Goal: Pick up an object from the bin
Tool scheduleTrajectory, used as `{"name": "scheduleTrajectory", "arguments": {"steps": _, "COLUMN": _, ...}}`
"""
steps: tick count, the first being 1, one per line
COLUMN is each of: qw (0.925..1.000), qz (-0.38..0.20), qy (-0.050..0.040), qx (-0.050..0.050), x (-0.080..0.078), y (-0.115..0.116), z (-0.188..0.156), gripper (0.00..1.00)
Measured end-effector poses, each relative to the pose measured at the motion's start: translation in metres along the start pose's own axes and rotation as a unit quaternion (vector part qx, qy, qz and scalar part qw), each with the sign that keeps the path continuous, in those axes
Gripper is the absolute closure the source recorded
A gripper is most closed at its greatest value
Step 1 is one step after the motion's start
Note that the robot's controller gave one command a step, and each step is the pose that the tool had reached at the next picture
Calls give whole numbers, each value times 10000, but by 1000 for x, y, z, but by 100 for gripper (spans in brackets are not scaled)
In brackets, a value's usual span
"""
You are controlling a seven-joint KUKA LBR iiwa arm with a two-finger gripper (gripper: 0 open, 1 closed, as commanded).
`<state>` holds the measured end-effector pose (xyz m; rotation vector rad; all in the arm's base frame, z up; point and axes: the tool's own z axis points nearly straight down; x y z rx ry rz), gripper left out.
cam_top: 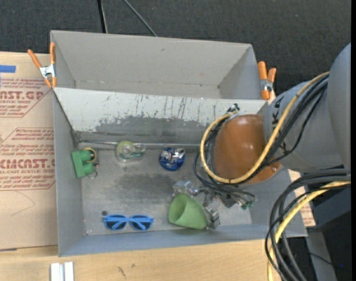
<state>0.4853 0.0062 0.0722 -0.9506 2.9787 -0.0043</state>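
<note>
My gripper (199, 201) hangs low over the bin's front right part, below the orange wrist cover. It is open: one metal finger (185, 187) is at the upper edge of a light green cup (185, 213) and the other is at the cup's right side. The cup lies on its side on the bin floor, and I cannot tell whether the fingers touch it. A blue and silver ball-like thing (172, 158) rests a little to the upper left of the gripper.
Blue sunglasses (127, 222) lie at the front left. A green block-shaped thing (84, 162) sits by the left wall, and a clear roundish thing (130, 151) lies beside it near the back. The arm and its cables cover the bin's right side.
</note>
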Motion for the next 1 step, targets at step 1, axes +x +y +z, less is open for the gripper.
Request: {"name": "scheduleTrajectory", "arguments": {"steps": 1, "qw": 9997, "qz": -248, "qy": 19, "qx": -10, "x": -28, "y": -4, "z": -188, "gripper": 100}}
